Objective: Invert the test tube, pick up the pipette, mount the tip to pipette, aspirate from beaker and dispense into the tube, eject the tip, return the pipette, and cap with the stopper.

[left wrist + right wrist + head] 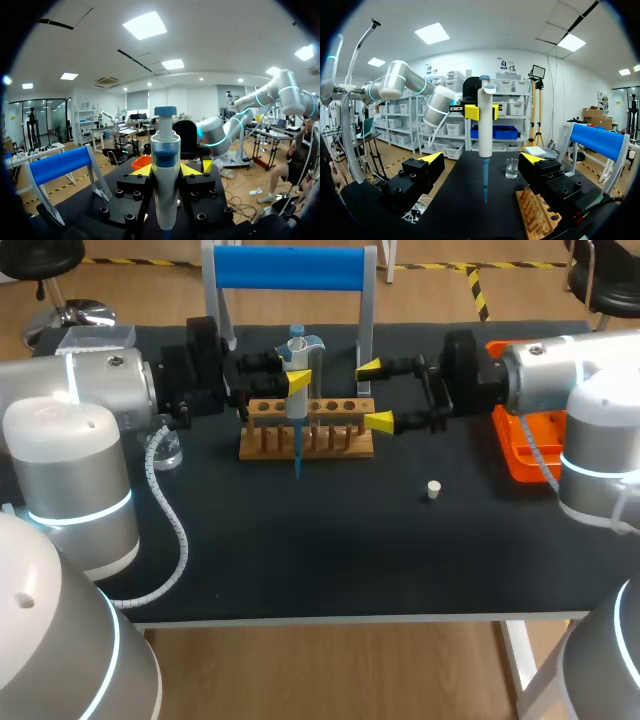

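My left gripper is shut on the white pipette and holds it upright over the wooden tube rack. The pipette's thin blue tip hangs down in front of the rack. In the left wrist view the pipette stands between the left gripper's yellow fingers. My right gripper is open just right of the rack, facing the pipette with nothing between its fingers. The white stopper lies on the mat to the front right. The beaker stands at the left. The clear test tube stands in the rack, just behind and right of the pipette.
A blue-topped stand rises behind the rack. An orange tray lies under my right arm at the right. The left arm's coiled cable trails over the mat at the front left.
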Tool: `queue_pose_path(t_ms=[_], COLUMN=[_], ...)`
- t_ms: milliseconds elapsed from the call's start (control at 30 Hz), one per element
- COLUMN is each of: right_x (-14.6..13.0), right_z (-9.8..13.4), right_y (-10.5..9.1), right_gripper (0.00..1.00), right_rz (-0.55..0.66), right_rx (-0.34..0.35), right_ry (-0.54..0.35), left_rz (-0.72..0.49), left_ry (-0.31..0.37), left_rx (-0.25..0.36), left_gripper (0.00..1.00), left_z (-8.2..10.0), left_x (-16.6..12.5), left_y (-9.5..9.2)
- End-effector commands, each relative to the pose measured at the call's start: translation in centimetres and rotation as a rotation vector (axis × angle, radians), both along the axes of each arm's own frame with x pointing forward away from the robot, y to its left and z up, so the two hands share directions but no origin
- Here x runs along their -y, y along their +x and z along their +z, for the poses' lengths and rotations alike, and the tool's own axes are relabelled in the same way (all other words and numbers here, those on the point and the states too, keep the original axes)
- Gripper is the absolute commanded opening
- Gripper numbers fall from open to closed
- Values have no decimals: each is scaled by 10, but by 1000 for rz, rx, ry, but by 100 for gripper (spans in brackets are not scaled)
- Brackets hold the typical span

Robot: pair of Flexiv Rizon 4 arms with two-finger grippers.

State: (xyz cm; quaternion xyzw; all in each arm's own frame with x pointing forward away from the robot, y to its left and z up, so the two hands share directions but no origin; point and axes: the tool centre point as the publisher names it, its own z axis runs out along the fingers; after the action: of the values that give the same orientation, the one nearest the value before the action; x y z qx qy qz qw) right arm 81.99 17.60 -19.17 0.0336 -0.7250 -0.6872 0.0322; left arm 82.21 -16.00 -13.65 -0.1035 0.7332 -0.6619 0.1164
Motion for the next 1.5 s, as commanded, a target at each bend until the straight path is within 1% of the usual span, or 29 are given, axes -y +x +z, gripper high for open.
queue_pose_path(t_ms=[33, 400, 767, 933, 1033, 1167, 1500], right_x=[-18, -44, -61, -66, -70, -74, -82], right_z=[-2, 8, 13, 13, 12, 11, 11], right_y=[6, -1, -10, -11, -9, -7, 0], right_gripper=[100, 100, 100, 96, 91, 88, 74], right_rz=[12, 23, -21, -45, -52, -57, -58], right_rx=[-5, -16, -16, -10, -9, -12, -14], right_ry=[11, 54, 36, 25, 18, 17, 20], left_rz=[3, 3, 3, 3, 3, 3, 3], left_ry=[-2, -2, -2, -2, -2, -2, -2], left_rx=[2, 2, 2, 2, 2, 2, 2], left_gripper=[0, 0, 0, 0, 0, 0, 0], left_z=[0, 0, 0, 0, 0, 0, 0], left_x=[1, 1, 1, 1, 1, 1, 1], left_y=[-1, -1, -1, -1, -1, -1, -1])
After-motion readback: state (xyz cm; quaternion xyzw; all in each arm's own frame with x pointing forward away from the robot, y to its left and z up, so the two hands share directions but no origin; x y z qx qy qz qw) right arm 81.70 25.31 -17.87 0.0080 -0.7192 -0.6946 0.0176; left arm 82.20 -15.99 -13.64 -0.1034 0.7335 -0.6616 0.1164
